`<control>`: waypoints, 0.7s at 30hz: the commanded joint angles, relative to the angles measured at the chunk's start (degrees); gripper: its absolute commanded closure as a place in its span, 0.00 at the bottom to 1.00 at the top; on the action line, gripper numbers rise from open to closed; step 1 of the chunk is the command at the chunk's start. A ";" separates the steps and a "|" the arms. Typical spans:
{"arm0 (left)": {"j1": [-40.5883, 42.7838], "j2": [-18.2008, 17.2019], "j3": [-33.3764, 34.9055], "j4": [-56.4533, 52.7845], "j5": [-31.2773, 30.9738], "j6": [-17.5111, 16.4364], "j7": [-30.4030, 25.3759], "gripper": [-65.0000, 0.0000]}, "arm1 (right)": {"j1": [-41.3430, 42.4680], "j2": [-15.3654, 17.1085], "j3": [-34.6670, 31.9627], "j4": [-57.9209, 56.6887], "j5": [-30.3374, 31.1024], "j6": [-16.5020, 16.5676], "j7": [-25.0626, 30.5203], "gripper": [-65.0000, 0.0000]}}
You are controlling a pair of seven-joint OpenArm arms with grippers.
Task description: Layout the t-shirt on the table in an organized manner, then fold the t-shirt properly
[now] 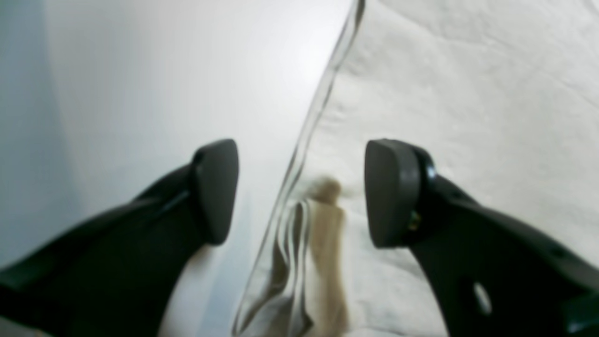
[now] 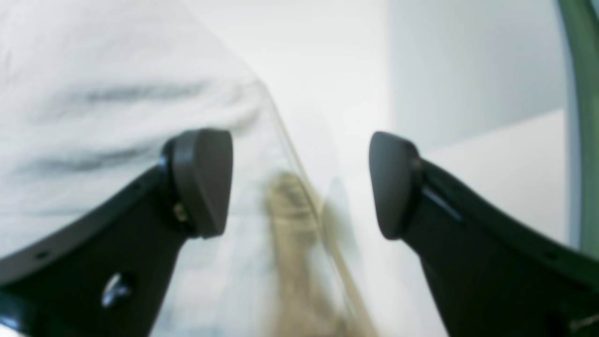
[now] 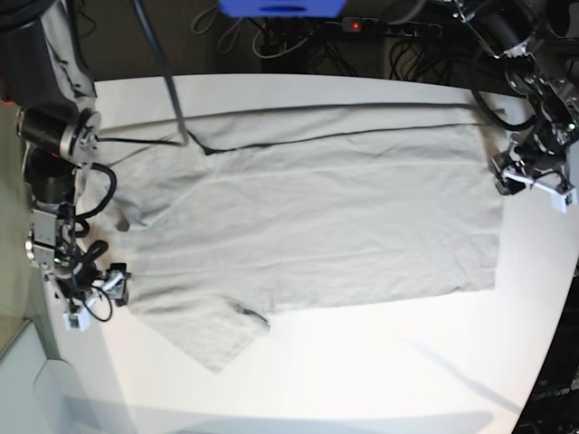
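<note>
I have the t-shirt (image 3: pixel 308 226) spread nearly flat across the table (image 3: pixel 380 380), one sleeve towards the near edge; no fold made yet; left gripper (image 1: pixel 302 192) and right gripper (image 2: pixel 299 185) both gape, empty, straddling opposite shirt edges.

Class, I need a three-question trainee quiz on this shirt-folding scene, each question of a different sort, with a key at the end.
1. True or false: the t-shirt lies spread flat on the table.
2. Multiple choice: in the left wrist view, the left end effector is A) clamped on cloth, B) open astride the shirt's edge, C) holding a hanger.
3. Short answer: in the base view, which end effector is at the shirt's left edge?

Key
1. True: it lies spread out, only lightly wrinkled.
2. B: both fingers stand apart, with the shirt's edge running between them.
3. The right end effector, also open, at the shirt's edge.
</note>
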 commanded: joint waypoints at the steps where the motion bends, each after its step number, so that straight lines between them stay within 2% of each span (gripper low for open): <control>1: -0.90 -0.26 -0.12 1.23 -0.64 -0.14 -1.08 0.37 | 1.21 1.74 0.11 0.94 1.49 -1.15 1.60 0.30; 7: -1.78 2.73 1.99 4.48 -0.55 -0.23 -1.08 0.37 | 0.51 2.26 0.02 1.03 2.37 -1.15 1.69 0.30; 12: -1.70 2.91 5.60 7.29 -0.55 0.21 -1.08 0.37 | 0.42 2.62 0.11 2.00 2.46 -1.06 1.69 0.30; 21: -3.28 2.82 5.68 7.56 -0.20 0.39 -1.08 0.37 | -0.72 2.18 -0.06 3.49 2.46 -1.06 1.16 0.29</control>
